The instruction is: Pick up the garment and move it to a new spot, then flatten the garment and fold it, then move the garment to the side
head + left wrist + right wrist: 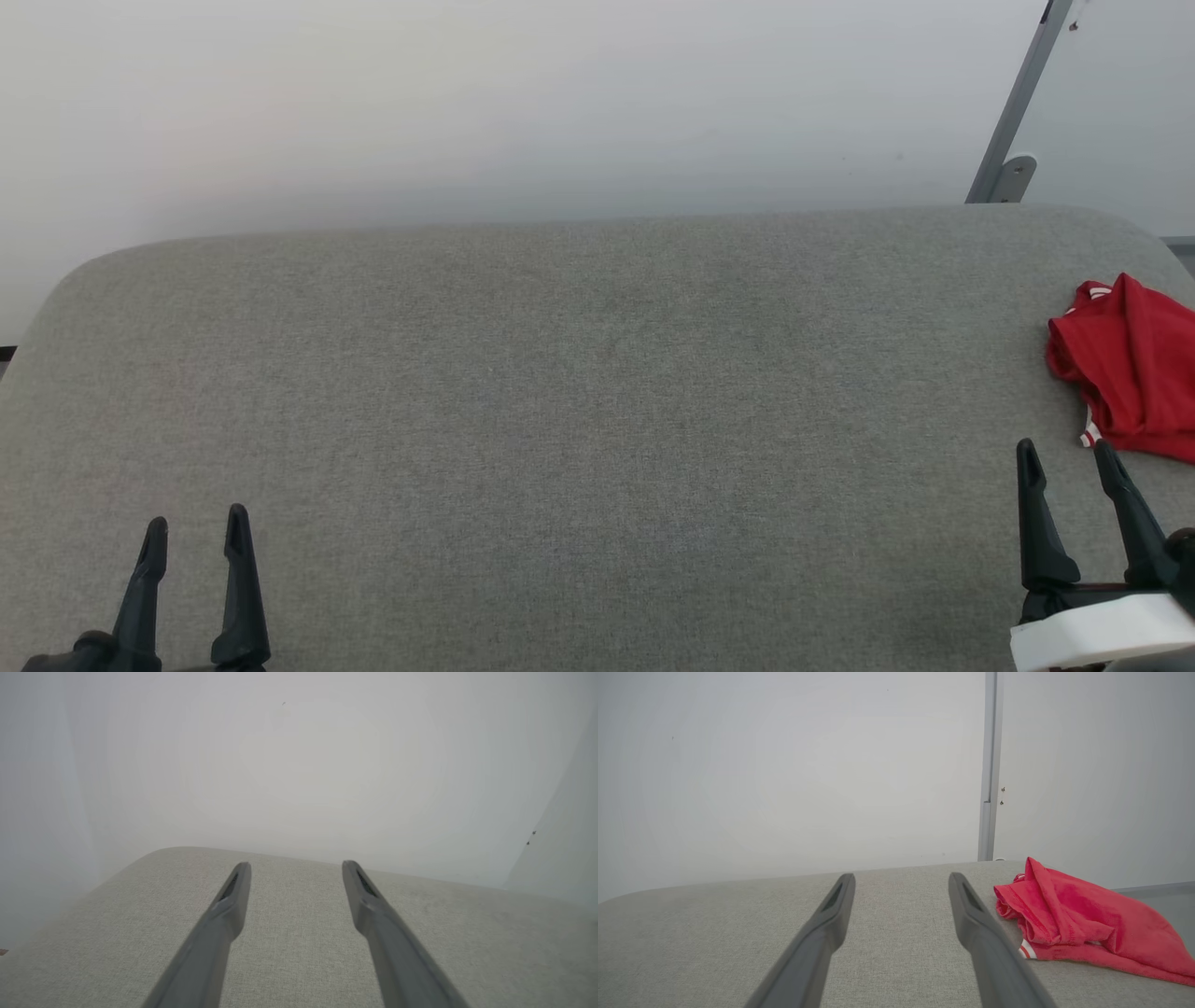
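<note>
The crumpled small red jersey point(1130, 373) sits at far right of frame, near the edge of the grey fabric tabletop point(560, 392). Left hand point(198, 519) and right hand point(1066, 453) gape wide, empty; a clumsy grab could push it off.

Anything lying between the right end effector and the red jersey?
Nothing: bare grey fabric surface between the right end effector and crumpled red jersey, per head view.

light: bright, soft, even | shadows: faint | wrist views: hazy, edges bowed | head view: sharp
</note>
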Controlling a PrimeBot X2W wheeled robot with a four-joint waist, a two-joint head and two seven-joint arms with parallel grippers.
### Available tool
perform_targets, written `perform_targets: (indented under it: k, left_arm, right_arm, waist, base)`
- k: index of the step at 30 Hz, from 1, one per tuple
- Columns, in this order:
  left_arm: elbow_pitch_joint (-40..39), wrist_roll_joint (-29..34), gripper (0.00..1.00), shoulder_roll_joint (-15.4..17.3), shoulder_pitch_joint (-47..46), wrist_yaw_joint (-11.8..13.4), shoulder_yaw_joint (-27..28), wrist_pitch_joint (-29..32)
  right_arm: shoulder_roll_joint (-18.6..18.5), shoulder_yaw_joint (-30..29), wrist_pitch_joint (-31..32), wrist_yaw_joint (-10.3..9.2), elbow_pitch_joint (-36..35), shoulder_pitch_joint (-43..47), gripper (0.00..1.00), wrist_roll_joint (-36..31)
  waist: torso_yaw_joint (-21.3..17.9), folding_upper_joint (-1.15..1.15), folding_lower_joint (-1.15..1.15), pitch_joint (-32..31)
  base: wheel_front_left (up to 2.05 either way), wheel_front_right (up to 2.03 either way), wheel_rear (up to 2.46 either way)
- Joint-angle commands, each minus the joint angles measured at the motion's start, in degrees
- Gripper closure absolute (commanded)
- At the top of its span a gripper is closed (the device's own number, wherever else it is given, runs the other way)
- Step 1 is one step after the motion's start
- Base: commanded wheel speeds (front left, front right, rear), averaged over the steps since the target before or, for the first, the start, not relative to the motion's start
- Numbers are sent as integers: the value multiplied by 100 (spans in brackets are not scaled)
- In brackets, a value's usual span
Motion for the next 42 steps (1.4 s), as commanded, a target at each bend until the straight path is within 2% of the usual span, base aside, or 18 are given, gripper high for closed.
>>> perform_targets:
  k: [1,18,42]
  left_arm:
    - [-23,41,0,38,-13,-9,-15,-26]
    - [409,232,0,445,-293,-9,-520,-26]
    - [554,95,0,522,-468,-9,-655,-26]
  right_arm:
    - [23,10,-24,-5,-21,57,0,-28]
    - [-80,268,-25,-4,75,-33,0,-37]
    - [6,356,-25,-4,177,5,0,-15]
  waist:
    - [7,0,0,3]
    - [186,0,0,-150]
    - [251,0,0,-255]
  base:
    - [0,0,0]
    - [0,0,0]
    - [0,0,0]
